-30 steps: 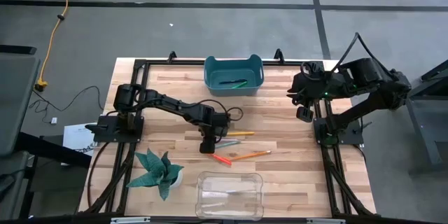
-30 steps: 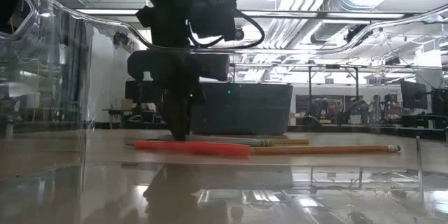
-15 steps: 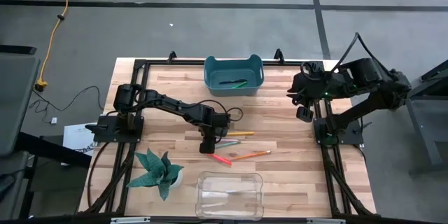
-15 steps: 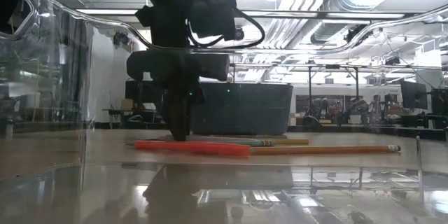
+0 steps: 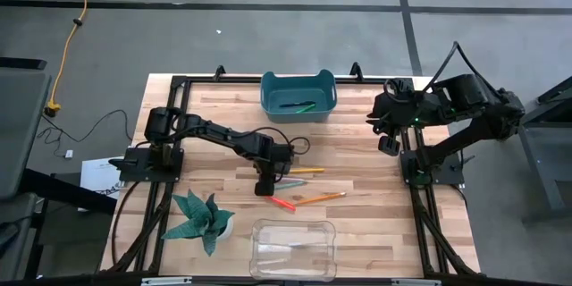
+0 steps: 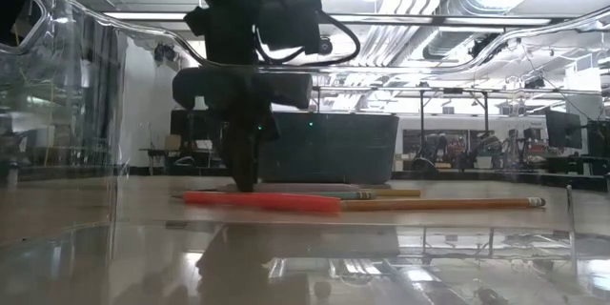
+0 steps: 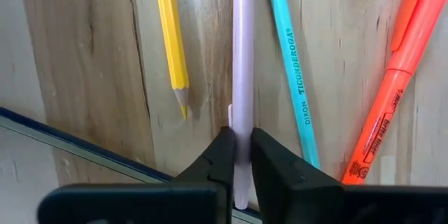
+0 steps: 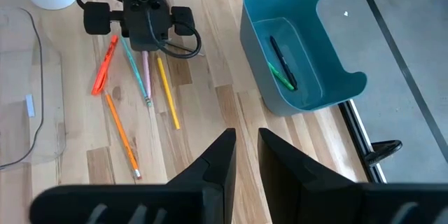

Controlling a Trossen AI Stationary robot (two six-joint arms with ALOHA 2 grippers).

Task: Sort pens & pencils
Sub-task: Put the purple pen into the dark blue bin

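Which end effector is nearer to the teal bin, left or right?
Right, I judge, narrowly. The right end effector hangs beside the teal bin at the table's edge; the left end effector is mid-table, shut on a pale pencil.

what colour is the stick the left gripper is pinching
Pale pink, almost lilac. The left gripper is shut on the pale pink stick; the left wrist view shows it best.

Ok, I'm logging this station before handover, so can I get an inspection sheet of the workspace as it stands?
Surface: pale wooden plank table.
Job's things: pale pink pencil in left hand; thin yellow pencil, teal pencil, orange pencil, red-orange pen loose; green pen in blue plastic bin.
Clutter: teal paper plant, clear plastic tray.
Hands: left hand shut on pink pencil; right hand raised at table's right edge.
Cables: yellow floor cable.
Surroundings: grey floor.
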